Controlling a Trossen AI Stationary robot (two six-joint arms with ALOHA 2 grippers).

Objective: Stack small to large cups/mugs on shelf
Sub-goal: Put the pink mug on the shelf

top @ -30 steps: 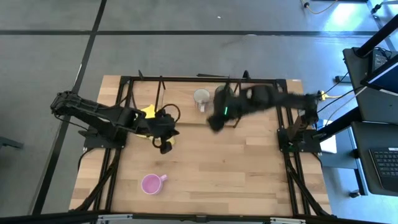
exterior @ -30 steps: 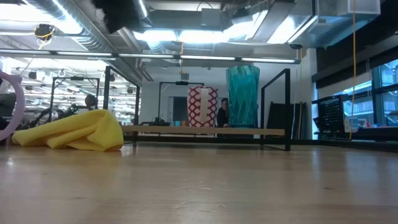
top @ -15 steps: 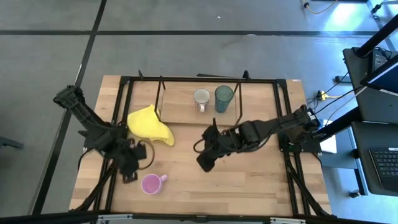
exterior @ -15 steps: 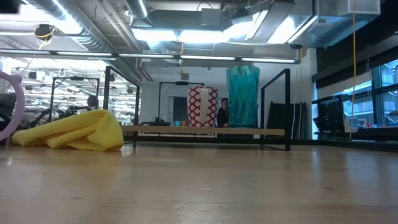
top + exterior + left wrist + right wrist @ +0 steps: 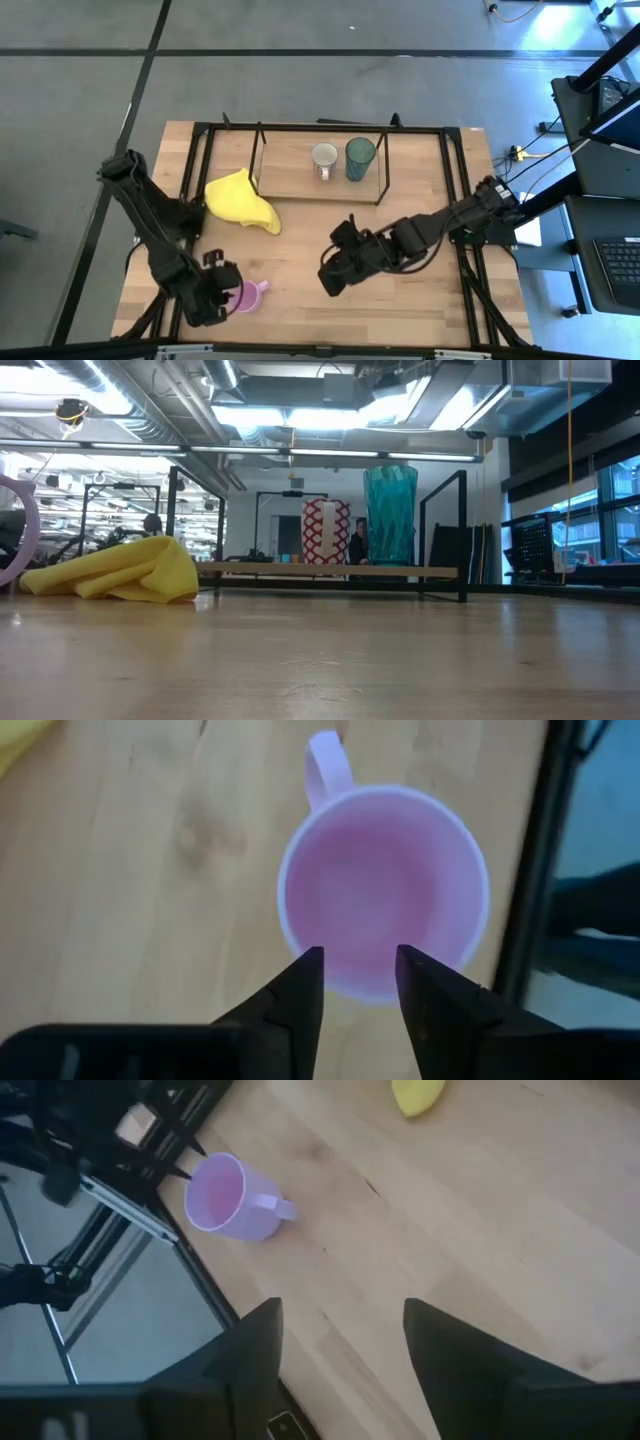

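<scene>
The small pink mug [image 5: 244,296] stands upright on the table near its near left corner, and it also shows in the left wrist view [image 5: 385,885] and the right wrist view [image 5: 222,1196]. My left gripper [image 5: 358,982] is open, pointing down over the mug's rim on the side away from the handle [image 5: 325,760]. The white mug [image 5: 323,157] and the teal tumbler [image 5: 360,158] stand side by side on the shelf [image 5: 290,170] at the table's far side. My right gripper [image 5: 330,276] is open and empty above the table's middle.
A crumpled yellow cloth [image 5: 240,200] lies on the table left of the shelf, and it also shows in the low view [image 5: 120,570]. Black frame rods [image 5: 190,200] run along the table's sides. Bare wood [image 5: 400,310] lies between the shelf and the near edge.
My left gripper has gone from beside the yellow cloth toward the near edge and now hangs over the pink mug. My right gripper has drawn back from the shelf, where the teal tumbler now shows, toward the near edge, to the table's middle.
</scene>
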